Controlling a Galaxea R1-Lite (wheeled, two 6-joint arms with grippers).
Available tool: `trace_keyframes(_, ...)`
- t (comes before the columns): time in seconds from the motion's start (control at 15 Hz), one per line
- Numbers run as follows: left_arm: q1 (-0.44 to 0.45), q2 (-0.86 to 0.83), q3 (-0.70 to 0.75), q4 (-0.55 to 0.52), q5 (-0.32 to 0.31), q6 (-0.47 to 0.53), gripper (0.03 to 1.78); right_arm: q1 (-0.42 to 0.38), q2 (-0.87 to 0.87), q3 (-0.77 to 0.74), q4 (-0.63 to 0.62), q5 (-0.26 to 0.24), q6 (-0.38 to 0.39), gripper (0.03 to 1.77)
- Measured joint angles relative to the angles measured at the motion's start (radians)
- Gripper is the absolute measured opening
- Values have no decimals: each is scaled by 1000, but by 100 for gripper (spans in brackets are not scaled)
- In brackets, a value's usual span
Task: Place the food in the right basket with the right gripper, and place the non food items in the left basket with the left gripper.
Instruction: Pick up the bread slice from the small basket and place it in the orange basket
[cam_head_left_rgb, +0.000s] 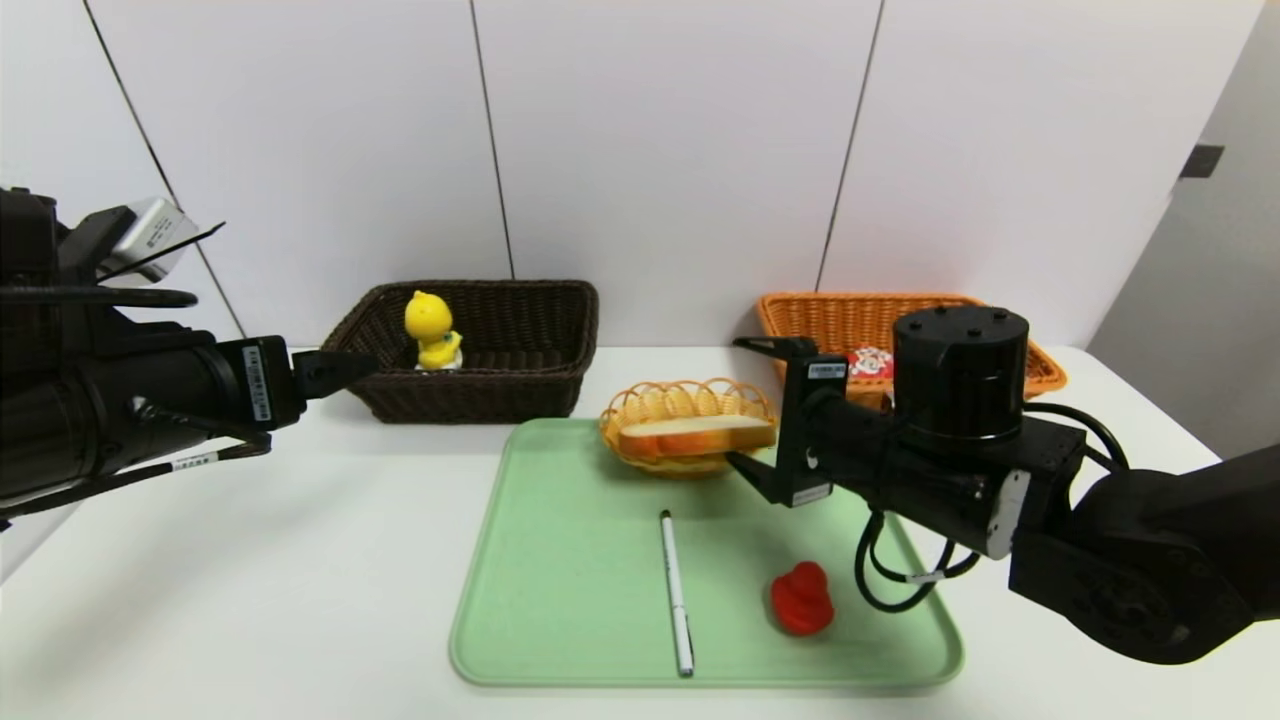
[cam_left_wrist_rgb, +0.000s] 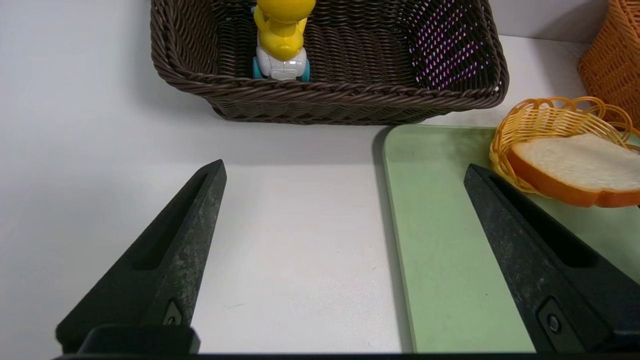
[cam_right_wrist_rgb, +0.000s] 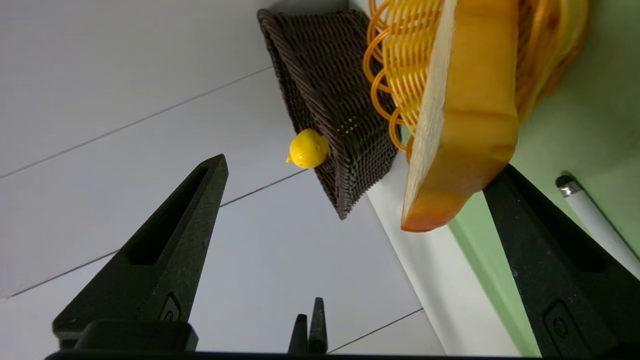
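A bread slice (cam_head_left_rgb: 697, 435) (cam_right_wrist_rgb: 465, 110) lies across a small round yellow basket (cam_head_left_rgb: 688, 400) at the green tray's (cam_head_left_rgb: 560, 560) far edge. My right gripper (cam_head_left_rgb: 755, 408) (cam_right_wrist_rgb: 360, 165) is open, turned on its side, with the bread's near end just inside its tips, close to the lower finger. The red carton (cam_head_left_rgb: 868, 362) lies in the orange basket (cam_head_left_rgb: 820, 320). A yellow chick (cam_head_left_rgb: 432, 330) (cam_left_wrist_rgb: 282, 40) stands in the dark brown basket (cam_head_left_rgb: 520, 395) (cam_left_wrist_rgb: 350, 95). My left gripper (cam_head_left_rgb: 345, 368) (cam_left_wrist_rgb: 345, 165) is open and empty above the table, left of the tray. A white pen (cam_head_left_rgb: 676, 592) and a red duck (cam_head_left_rgb: 802, 598) lie on the tray.
The white table (cam_head_left_rgb: 250, 580) meets a white wall behind both baskets. The brown basket stands at the back left and the orange one at the back right. My right arm reaches over the tray's right edge.
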Motion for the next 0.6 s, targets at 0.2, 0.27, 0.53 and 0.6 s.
trace_keyframes(0.2, 0, 1, 11, -9, -1, 0, 169, 0, 3, 0, -6, 0, 0, 171)
trace_keyframes(0.27, 0, 1, 11, -10, 0, 0, 169, 0, 6, 0, -6, 0, 0, 171)
trace_keyframes(0.53, 0, 2, 13, -14, 0, 0, 169, 0, 28, 0, -4, -7, -1, 171)
trace_keyframes(0.6, 1, 2, 16, -15, 0, -2, 169, 0, 33, -1, -5, -9, -1, 171)
